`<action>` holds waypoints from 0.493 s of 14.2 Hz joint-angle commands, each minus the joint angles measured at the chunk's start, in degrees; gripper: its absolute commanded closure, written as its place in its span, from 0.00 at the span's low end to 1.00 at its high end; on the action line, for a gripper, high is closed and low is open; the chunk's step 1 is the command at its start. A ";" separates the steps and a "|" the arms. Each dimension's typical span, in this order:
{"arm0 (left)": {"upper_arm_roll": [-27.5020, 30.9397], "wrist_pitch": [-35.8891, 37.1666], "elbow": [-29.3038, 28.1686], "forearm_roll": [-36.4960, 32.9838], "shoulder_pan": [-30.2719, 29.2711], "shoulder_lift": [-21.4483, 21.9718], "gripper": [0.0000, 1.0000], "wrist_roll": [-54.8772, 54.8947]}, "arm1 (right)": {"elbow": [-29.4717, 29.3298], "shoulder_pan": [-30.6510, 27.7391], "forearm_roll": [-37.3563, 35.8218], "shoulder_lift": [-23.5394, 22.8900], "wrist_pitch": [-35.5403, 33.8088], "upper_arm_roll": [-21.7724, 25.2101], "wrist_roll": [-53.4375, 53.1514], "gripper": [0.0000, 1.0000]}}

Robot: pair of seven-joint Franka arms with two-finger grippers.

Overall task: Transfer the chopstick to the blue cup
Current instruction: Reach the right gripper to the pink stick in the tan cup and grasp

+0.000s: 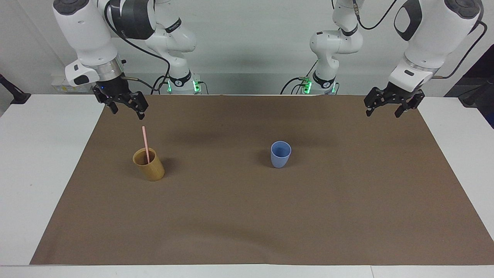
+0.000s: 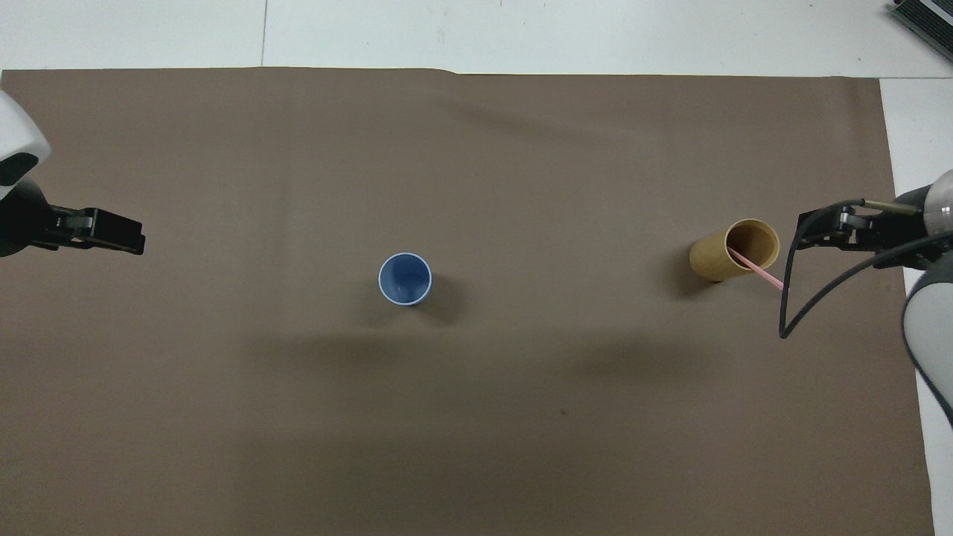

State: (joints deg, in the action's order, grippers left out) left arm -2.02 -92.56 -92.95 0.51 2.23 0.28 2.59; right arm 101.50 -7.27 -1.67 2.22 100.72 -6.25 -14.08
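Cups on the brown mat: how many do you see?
2. The blue cup stands near the mat's middle; the tan cup, holding the chopstick, stands toward the right arm's end. None seems hidden.

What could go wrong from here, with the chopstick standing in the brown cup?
1. The chopstick leans on the brown cup's rim; a sideways pull by the right gripper, which hangs open above it, could tip that cup.
2. The stick is thin and tilted, so the jaws may close beside it or let it swivel.
3. The blue cup is small and unsupported; the left gripper hangs open over the mat's end, so a slanted drop could topple it.
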 commanded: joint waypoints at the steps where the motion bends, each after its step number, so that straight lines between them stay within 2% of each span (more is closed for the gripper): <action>1: -0.62 2.82 0.84 -0.51 -0.73 1.38 0.00 1.01 | 6.24 -0.90 0.61 1.90 4.65 -0.43 1.42 0.00; 7: -0.44 6.51 2.42 -0.77 -1.61 1.91 0.00 0.92 | 16.44 -1.16 0.53 4.37 10.37 -0.34 1.51 0.00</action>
State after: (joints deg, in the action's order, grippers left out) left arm -1.92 -88.34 -91.71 0.51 1.68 2.04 2.91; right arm 112.95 -7.33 -1.67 3.44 108.54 -6.23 -14.08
